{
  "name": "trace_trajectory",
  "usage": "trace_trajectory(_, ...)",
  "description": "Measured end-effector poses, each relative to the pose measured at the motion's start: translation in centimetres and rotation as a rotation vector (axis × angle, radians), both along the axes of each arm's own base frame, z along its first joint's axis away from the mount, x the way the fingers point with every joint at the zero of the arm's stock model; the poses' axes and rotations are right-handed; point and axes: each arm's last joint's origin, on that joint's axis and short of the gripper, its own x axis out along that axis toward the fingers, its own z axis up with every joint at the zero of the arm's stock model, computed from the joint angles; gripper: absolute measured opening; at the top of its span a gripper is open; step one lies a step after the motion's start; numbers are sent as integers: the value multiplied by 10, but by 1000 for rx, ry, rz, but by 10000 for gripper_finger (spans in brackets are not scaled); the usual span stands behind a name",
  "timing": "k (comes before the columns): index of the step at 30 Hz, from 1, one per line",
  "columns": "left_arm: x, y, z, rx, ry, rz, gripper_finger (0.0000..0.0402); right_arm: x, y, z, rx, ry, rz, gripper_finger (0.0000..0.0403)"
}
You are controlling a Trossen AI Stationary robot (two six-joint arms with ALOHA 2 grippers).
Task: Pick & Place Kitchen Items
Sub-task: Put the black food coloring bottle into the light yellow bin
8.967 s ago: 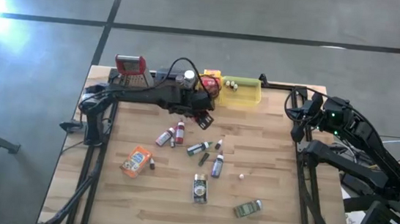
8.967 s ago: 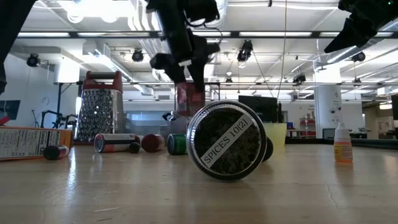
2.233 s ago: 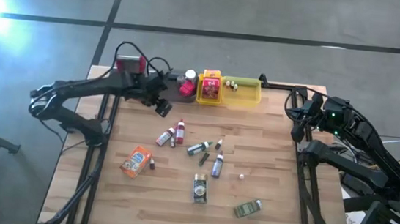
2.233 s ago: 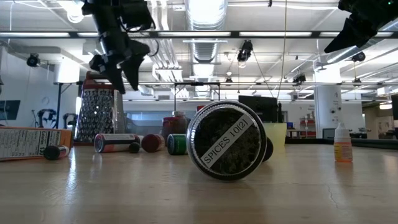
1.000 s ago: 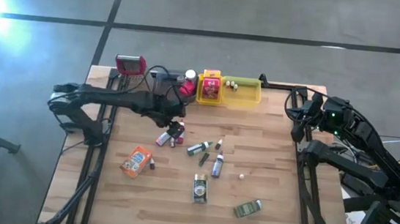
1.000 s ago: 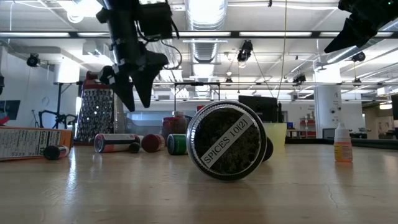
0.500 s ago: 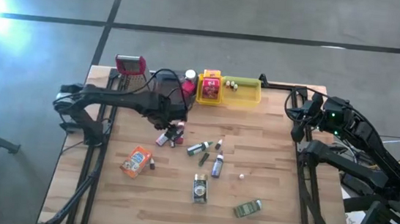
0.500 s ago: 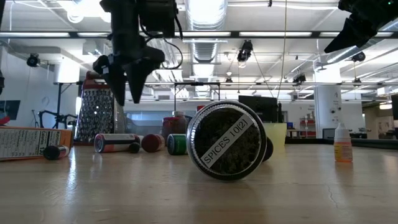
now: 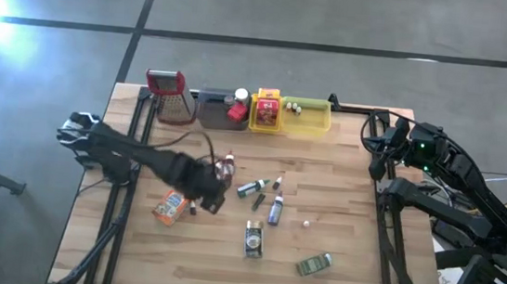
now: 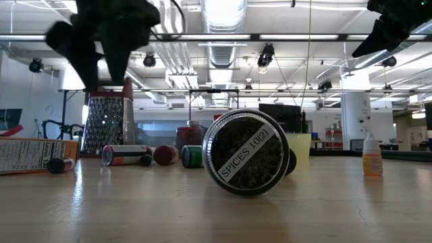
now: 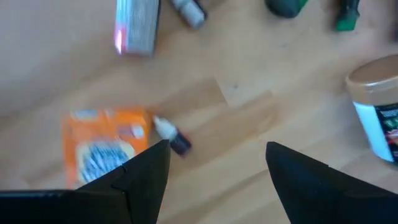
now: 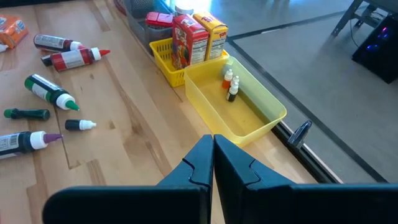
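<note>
Kitchen items lie loose on the wooden table: an orange packet (image 9: 172, 204) (image 11: 104, 151), a tiny dark bottle with a white cap (image 9: 193, 209) (image 11: 171, 136), red-capped bottles (image 9: 226, 165), green-capped bottles (image 9: 251, 188), and a round spice tin (image 9: 253, 238) (image 10: 246, 152) on its side. My left gripper (image 9: 213, 201) (image 11: 217, 168) hovers open above the table, just right of the tiny bottle and the orange packet, touching nothing. My right gripper (image 12: 213, 168) waits shut at the table's right edge (image 9: 376, 143), near the yellow tray (image 12: 239, 106).
Along the far edge stand a red-topped grater (image 9: 170, 93), a grey tray (image 9: 215, 108), a yellow basket (image 9: 268, 112) with boxes and the yellow tray (image 9: 310, 116) with small bottles. Another tin (image 9: 314, 264) and a small white thing (image 9: 305, 224) lie toward the near right.
My left gripper has swung from the red-capped bottles near the far trays toward the table's near edge and slightly left. It now hangs over the spot beside the tiny bottle and orange packet. A red item that it held now sits in the grey tray.
</note>
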Motion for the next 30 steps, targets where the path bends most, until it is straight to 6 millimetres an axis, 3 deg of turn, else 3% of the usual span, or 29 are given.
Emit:
trace_trajectory(5,-8,-28,0,70,-76,201,270,0,0,0,0,0,0,8)
trace_trajectory(10,-11,-43,-1,82,-149,366,270,0,0,0,0,0,0,8)
trace_trajectory(22,6,-55,-34,29,-44,505,269,0,0,0,0,0,0,8)
trace_trajectory(30,9,-53,-42,2,-2,629,252,0,0,0,0,0,0,8)
